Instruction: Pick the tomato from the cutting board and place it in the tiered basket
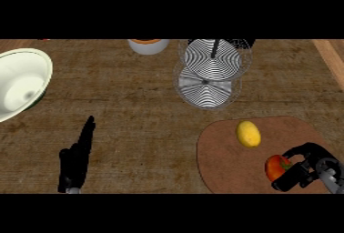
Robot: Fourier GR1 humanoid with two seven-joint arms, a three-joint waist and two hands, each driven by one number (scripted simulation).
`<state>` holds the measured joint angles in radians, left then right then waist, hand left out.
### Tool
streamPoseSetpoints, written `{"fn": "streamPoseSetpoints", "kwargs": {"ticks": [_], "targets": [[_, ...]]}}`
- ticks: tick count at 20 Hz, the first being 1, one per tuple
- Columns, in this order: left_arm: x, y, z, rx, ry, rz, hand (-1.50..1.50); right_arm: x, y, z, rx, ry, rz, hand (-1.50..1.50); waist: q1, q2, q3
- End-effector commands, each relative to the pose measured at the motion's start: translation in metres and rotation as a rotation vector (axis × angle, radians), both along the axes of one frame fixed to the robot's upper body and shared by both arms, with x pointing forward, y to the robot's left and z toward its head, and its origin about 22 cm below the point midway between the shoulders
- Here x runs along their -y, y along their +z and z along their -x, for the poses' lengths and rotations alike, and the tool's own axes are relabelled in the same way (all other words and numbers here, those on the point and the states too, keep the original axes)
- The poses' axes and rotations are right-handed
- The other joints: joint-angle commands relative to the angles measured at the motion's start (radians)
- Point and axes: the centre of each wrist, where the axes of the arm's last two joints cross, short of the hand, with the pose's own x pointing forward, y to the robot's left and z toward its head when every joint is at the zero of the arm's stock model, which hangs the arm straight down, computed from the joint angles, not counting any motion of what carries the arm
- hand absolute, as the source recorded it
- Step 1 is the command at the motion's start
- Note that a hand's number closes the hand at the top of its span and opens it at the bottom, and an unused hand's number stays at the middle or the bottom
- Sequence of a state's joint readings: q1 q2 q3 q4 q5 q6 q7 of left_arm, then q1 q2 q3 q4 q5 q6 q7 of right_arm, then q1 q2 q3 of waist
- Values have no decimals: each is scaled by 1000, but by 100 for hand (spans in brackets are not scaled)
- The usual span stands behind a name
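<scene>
Red-orange tomato (275, 167), yellow lemon (249, 134), brown cutting board (222, 150); tiered basket (209, 73) black-white striped wire; cream bowl (23, 82); black hands.

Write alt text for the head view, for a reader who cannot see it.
The right robot hand curls around a red tomato on a brown cutting board, beside a yellow fruit. A wire tiered basket stands beyond; the left robot hand rests open at lower left.

The wooden counter (134, 123) carries a cutting board (228, 168), tiered basket (209, 86), bowl (23, 82) and cup (148, 45).
</scene>
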<state>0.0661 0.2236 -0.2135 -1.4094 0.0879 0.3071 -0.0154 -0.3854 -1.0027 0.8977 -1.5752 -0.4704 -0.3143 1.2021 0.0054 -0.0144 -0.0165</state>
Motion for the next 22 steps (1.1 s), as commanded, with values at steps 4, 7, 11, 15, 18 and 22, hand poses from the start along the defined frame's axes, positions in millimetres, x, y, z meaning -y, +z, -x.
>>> {"fn": "streamPoseSetpoints", "kwargs": {"ticks": [4,7,11,15,18,22], "targets": [[10,-11,1,-45,8,-6,0,-43,-17,-6,26,-11,148,150,10,16,15],[7,-6,-3,-46,-3,-2,0,-69,-11,-6,165,-26,191,150,18,8,9],[2,-10,5,-64,17,-9,0,-73,-5,-23,322,-35,247,150,15,-5,4],[-1,-6,2,-48,29,-12,0,-83,0,-37,461,-55,253,150,-13,-16,3],[-11,-12,9,-88,65,-34,0,-85,30,-57,648,-98,210,150,-49,-33,1],[-15,-12,13,-98,79,-25,0,-82,70,-78,849,-121,236,150,-76,-52,-3]]}}
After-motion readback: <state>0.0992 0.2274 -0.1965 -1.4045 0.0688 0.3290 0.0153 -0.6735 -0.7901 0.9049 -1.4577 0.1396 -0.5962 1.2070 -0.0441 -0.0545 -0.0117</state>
